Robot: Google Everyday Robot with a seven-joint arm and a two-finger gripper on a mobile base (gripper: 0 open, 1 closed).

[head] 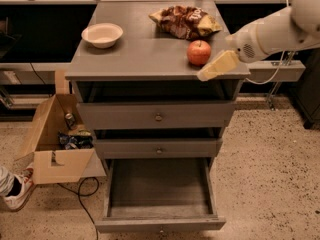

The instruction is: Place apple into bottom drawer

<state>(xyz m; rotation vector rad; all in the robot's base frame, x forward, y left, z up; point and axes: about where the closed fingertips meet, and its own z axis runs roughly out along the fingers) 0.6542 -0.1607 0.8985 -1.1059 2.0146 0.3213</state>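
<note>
The red-orange apple (pixel 199 52) sits on the grey cabinet top (pixel 145 54), near its front right corner. My gripper (pixel 212 70) reaches in from the right on a white arm and hangs just right of and slightly in front of the apple, at the top's edge, not touching it. The bottom drawer (pixel 159 194) is pulled out and nothing lies in it. The two shallower drawers above it are partly open.
A brown-and-yellow chip bag (pixel 186 21) lies behind the apple. A white bowl (pixel 102 34) stands at the top's left. An open cardboard box (pixel 55 139) and a white shoe (pixel 16 194) are on the floor at the left.
</note>
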